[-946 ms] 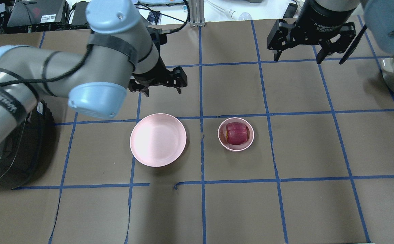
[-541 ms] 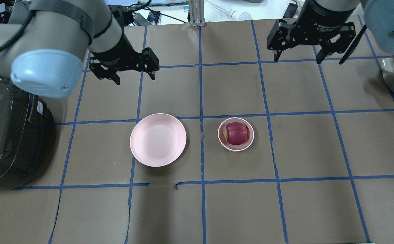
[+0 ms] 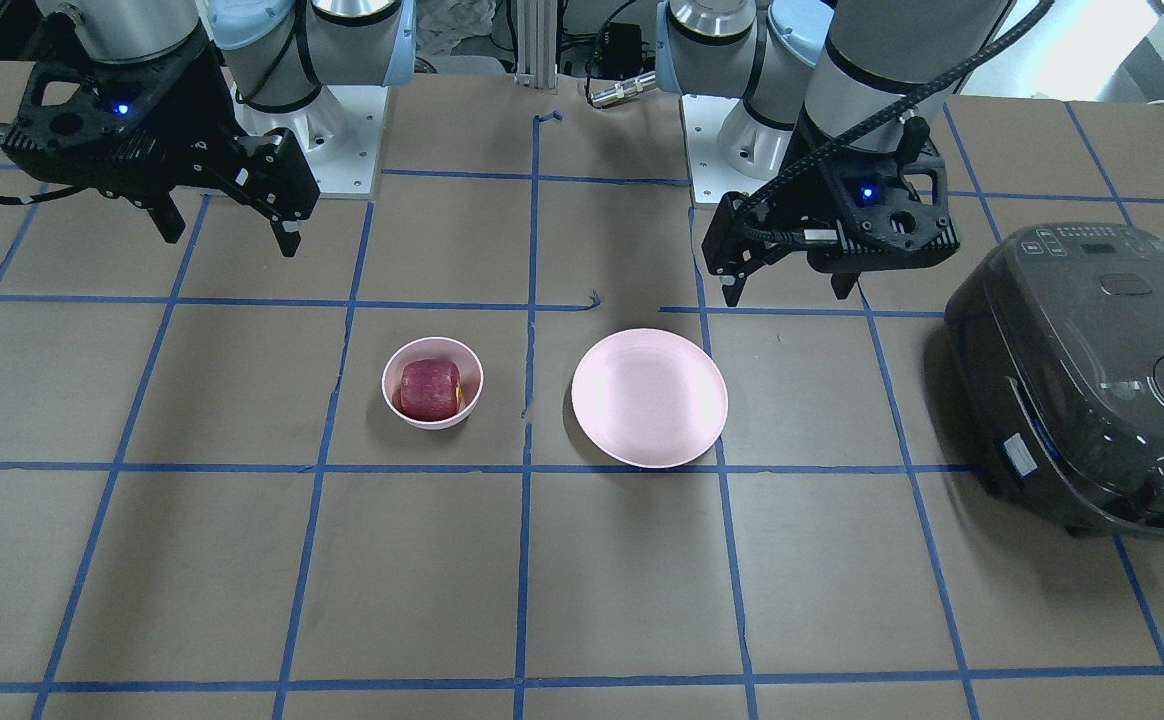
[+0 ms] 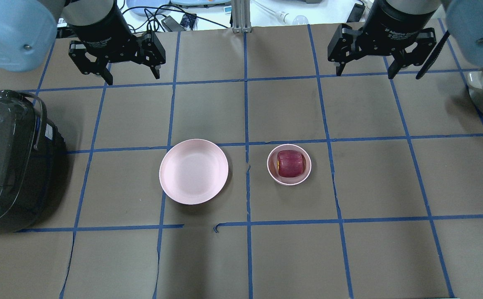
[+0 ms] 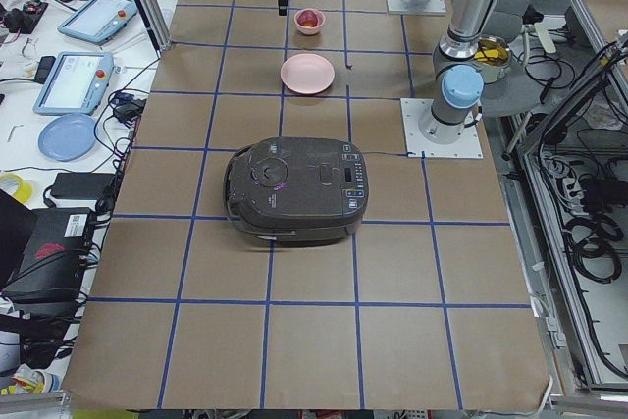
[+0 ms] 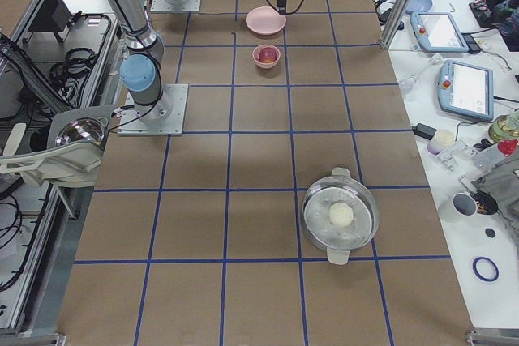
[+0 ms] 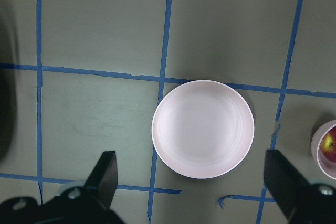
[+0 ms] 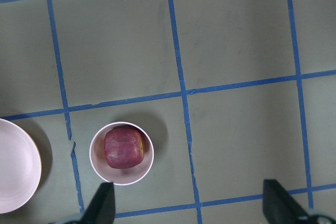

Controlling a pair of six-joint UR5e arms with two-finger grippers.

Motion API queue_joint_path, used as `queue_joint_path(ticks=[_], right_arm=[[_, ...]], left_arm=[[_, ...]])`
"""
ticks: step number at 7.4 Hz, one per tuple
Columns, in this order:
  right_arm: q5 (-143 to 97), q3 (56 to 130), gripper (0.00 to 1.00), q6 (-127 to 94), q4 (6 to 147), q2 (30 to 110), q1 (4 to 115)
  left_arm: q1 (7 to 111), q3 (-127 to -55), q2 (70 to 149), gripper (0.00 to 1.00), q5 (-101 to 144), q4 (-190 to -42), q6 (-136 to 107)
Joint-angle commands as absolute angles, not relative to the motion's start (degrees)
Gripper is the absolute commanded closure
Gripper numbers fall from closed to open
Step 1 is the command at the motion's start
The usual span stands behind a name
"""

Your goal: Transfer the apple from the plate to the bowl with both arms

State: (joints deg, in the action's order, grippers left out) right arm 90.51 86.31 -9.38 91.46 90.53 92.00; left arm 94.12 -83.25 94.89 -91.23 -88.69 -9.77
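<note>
While I am watching the front view, the apple (image 3: 429,388) is sitting inside the bowl (image 3: 386,385), with the plate (image 3: 649,397) just beside it. Overhead, I am seeing the left gripper (image 4: 133,78) and right gripper (image 4: 365,74) hanging near the table's (image 4: 374,257) far edge, both jaws spread.

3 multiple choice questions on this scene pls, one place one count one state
1. Where is the apple? A) in the bowl B) on the plate C) held aloft
2. How many pink dishes are there? A) one B) two C) three
3. The left gripper is: A) shut on the apple B) open and empty C) shut on the plate

Answers: 1 A, it sits inside the bowl's rim. 2 B, only the plate and the bowl. 3 B, its fingers stand apart with nothing between.
</note>
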Motion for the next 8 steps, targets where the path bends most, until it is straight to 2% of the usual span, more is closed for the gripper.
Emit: queue_joint_path(ticks=[1, 8], right_arm=[[90.5, 86.3, 0.0, -9.3, 91.3, 90.6, 92.0], [90.6, 86.3, 0.0, -9.3, 90.9, 90.6, 91.8]], left_arm=[[94.3, -86.5, 92.7, 0.0, -91.3, -89.3, -8.9], [93.4, -86.9, 92.3, 0.0, -91.7, -86.6, -8.4]])
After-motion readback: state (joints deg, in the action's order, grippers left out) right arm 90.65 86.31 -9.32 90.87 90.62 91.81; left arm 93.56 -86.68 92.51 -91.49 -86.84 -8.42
